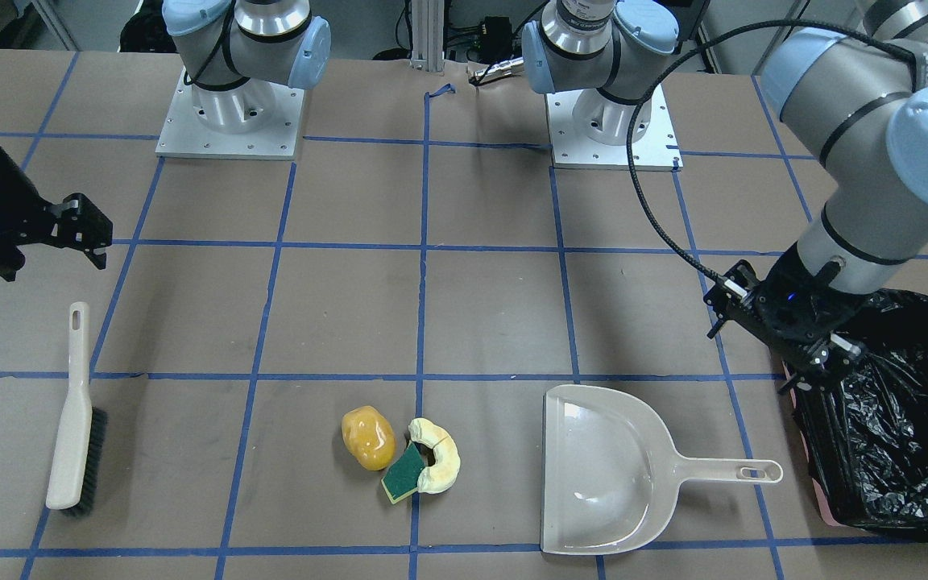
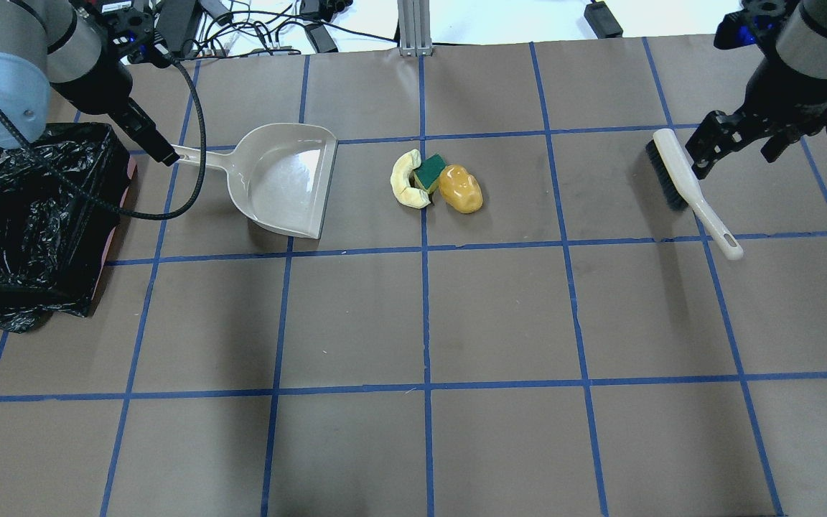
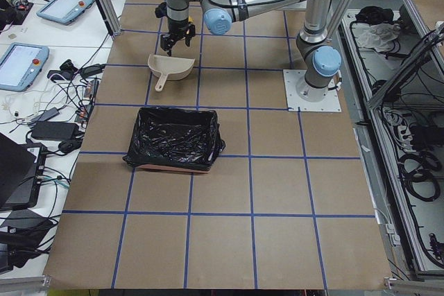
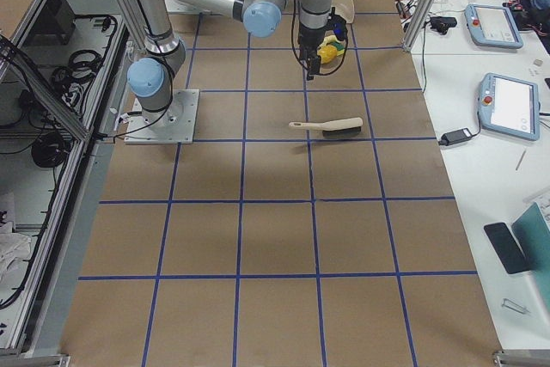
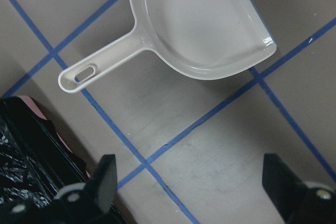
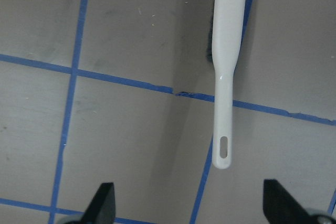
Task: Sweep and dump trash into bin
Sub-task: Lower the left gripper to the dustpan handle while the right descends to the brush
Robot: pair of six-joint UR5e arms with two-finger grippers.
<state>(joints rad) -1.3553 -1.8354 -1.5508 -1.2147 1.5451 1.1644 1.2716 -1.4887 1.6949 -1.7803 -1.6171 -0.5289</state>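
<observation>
The trash lies together on the brown table: a yellow-orange potato-like lump (image 1: 368,437) (image 2: 461,189), a cream croissant shape (image 1: 437,455) (image 2: 406,179) and a green-and-yellow sponge (image 1: 403,474) (image 2: 429,172) between them. The bin (image 1: 899,419) (image 2: 26,215), lined with a black bag, stands at the table's left end. My left gripper (image 1: 786,346) (image 2: 159,147) (image 5: 191,187) is open and empty, hovering between the bin and the handle of the cream dustpan (image 1: 609,471) (image 2: 281,179) (image 5: 199,19). My right gripper (image 1: 85,234) (image 2: 736,151) (image 6: 191,205) is open and empty above the brush (image 1: 73,419) (image 2: 686,183) (image 6: 228,51).
The dustpan lies flat with its mouth towards the trash and its handle towards the bin. The brush lies on its side on the robot's right. Both arm bases (image 1: 230,121) stand at the table's robot-side edge.
</observation>
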